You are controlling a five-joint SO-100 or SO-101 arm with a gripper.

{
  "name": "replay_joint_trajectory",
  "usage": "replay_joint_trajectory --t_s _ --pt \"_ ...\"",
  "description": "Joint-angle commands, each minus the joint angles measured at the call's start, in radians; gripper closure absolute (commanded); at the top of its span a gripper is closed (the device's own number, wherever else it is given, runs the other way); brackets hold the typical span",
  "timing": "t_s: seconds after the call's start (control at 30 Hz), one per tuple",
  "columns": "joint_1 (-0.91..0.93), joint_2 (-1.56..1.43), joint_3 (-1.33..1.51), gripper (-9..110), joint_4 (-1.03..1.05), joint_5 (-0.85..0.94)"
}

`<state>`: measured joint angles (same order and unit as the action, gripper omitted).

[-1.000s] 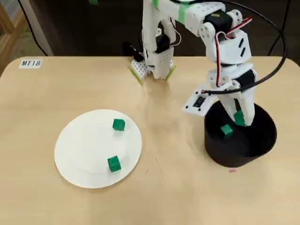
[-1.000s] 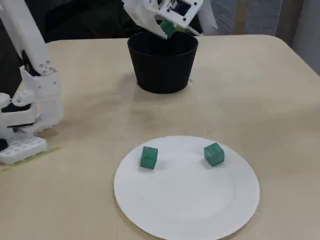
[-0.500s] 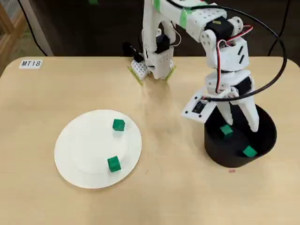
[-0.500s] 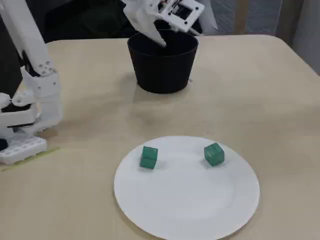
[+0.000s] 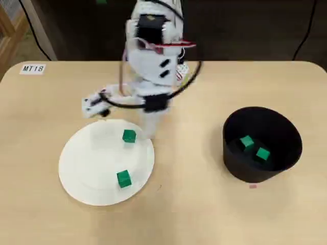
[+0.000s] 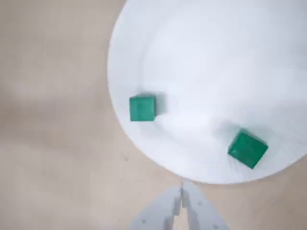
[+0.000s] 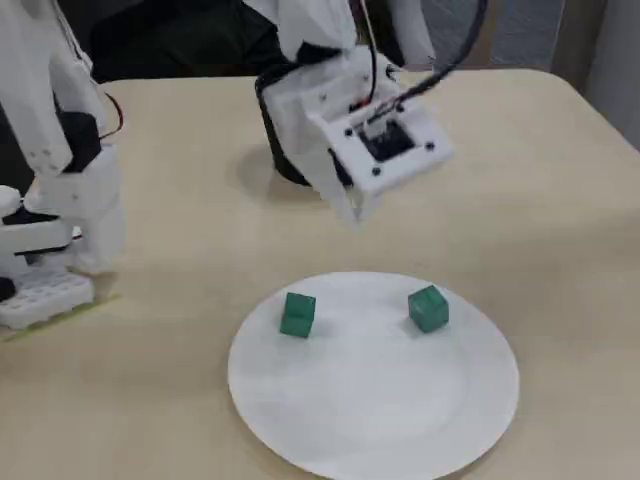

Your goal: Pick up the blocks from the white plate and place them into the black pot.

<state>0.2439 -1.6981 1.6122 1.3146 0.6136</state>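
The white plate [image 5: 87,168] lies on the left of the table and holds two green blocks [image 5: 129,136] [image 5: 123,178]. They also show in the wrist view [image 6: 142,108] [image 6: 247,149] and in the fixed view [image 7: 298,313] [image 7: 428,308]. The black pot [image 5: 265,168] stands at the right with two more green blocks [image 5: 247,142] [image 5: 262,153] inside. My gripper [image 6: 182,203] is shut and empty. It hovers just off the plate's [image 6: 216,57] rim, above the table, and also shows in the fixed view [image 7: 354,212]. In the fixed view the pot [image 7: 275,150] is mostly hidden behind the arm.
The arm's base [image 7: 60,190] stands at the left in the fixed view. A label reading MT18 [image 5: 33,68] is stuck at the table's far left corner. Bare tabletop [image 5: 189,204] lies between plate and pot.
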Motion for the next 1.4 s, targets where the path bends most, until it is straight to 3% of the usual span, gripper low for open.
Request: replay_joint_trajectory --t_s 0.0,0.43,0.5,0.6,0.73,1.37 --pt "0.028 0.063 -0.095 104 0.011 0.035" --pt "-0.009 0.394 -0.459 104 0.123 -0.135" --pt "0.003 0.403 -0.463 103 0.12 -0.143" --pt "0.011 0.422 -0.463 89 0.14 -0.127" --pt "0.028 0.448 -0.463 83 0.186 -0.137" --pt "0.035 0.512 -0.463 79 0.11 -0.147"
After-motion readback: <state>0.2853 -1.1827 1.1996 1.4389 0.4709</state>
